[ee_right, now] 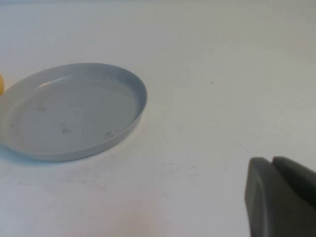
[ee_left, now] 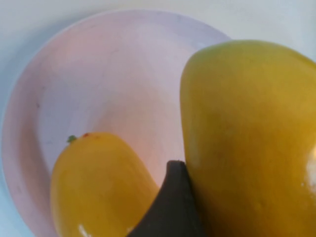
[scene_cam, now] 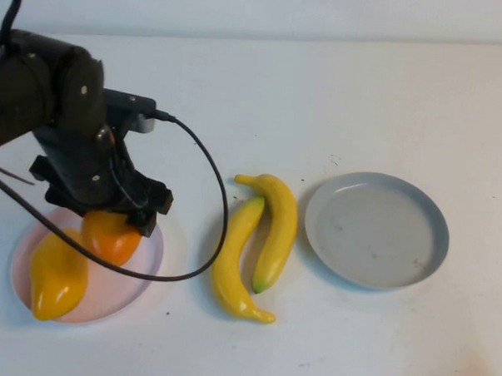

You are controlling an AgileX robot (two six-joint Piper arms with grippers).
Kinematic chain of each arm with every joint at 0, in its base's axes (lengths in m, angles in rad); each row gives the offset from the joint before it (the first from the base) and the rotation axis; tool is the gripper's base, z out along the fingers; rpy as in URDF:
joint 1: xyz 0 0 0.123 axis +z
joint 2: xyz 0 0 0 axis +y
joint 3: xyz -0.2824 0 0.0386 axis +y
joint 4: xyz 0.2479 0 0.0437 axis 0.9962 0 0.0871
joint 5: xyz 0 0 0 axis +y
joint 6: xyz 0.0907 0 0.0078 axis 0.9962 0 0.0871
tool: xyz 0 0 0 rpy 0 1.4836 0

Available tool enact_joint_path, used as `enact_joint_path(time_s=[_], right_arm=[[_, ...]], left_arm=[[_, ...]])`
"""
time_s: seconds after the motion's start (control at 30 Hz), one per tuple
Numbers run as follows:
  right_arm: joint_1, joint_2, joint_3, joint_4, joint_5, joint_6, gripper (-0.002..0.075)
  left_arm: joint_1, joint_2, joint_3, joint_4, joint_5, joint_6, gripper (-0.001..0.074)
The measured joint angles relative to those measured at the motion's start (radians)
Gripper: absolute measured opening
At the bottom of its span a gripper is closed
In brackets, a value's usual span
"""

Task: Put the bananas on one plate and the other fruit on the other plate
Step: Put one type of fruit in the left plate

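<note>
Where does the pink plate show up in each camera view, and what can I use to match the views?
High view: pink plate at lower left, under the left hand, which is over the orange mango.
Left wrist view: the plate fills most of the picture behind both mangoes.
Right wrist view: not in it; only the grey plate and the shut right hand.
Shared landmark: the yellow mango.

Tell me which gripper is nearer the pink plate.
Left. The left gripper hangs right over the pink plate, at the orange mango. The right gripper, shut, is far off, beyond the grey plate.
</note>
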Motion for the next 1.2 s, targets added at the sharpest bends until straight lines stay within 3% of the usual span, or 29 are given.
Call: enact_joint_path(time_s=[0.53, 0.8, 1.03, 1.13, 1.2], right_arm=[[0.0, 0.0, 0.0, 0.0, 0.0, 0.0, -0.0015], [0.0, 0.0, 0.0, 0.0, 0.0, 0.0, -0.0015], [0.0, 0.0, 0.0, 0.0, 0.0, 0.0, -0.0015], [0.0, 0.0, 0.0, 0.0, 0.0, 0.0, -0.0015], [0.0, 0.0, 0.0, 0.0, 0.0, 0.0, -0.0015]], left_arm=[[0.017, 0.057, 0.041, 0.002, -0.069, -0.002, 0.056], [0.027, 0.071, 0.041, 0.0, -0.059, -0.002, 0.0657], [0.027, 0.026, 0.043, 0.011, -0.048, -0.01, 0.066], [0.025, -0.067, 0.086, 0.011, -0.095, -0.016, 0.0599], [0.023, -0.166, 0.154, 0.009, -0.163, -0.018, 0.0482]])
